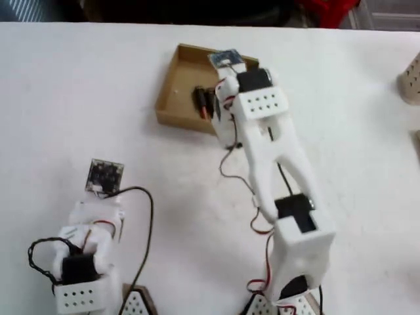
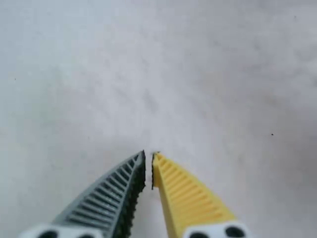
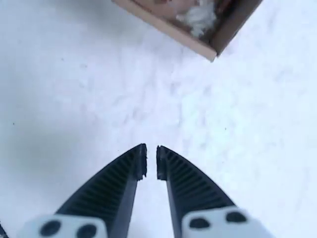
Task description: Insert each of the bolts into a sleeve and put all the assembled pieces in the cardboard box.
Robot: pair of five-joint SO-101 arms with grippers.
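All but closed and empty, the right gripper [image 3: 151, 161] hangs by the cardboard box [image 1: 184, 120] at 12 o'clock, where a swing could shove it; the left gripper [image 2: 148, 168] is likewise all but closed and empty, but away from the box.

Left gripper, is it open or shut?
Shut. The left gripper has its grey and yellow tips almost touching, with nothing between them.

Brown cardboard box [image 1: 178, 84], white table [image 1: 79, 85]
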